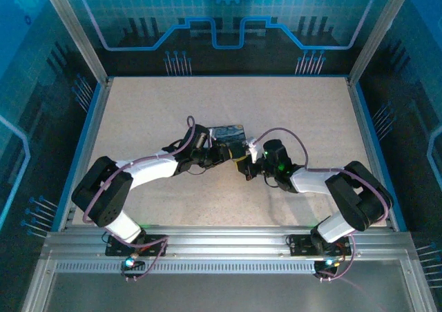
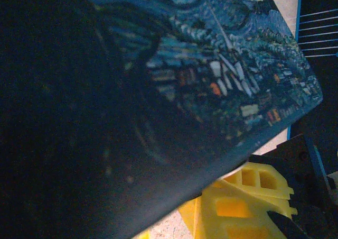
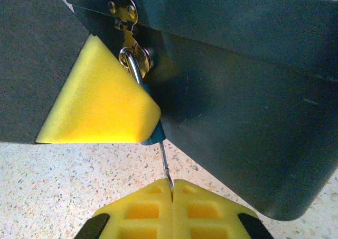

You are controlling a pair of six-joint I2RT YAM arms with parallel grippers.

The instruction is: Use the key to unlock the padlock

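Right gripper [image 3: 171, 190] pinches the thin metal key [image 3: 165, 164] tight, its tip up at the small blue padlock [image 3: 135, 67] hanging on the blue painted tin [image 3: 237, 91]'s front. Best twist gently, straight on the key's axis. The left gripper [image 1: 221, 152] sits against the tin, slightly open.

Speckled beige table [image 1: 152, 119], blue-railed.

Left tool [image 1: 218, 152] and right tool [image 1: 250, 163] crowd the blue tin [image 1: 231, 132] closely.
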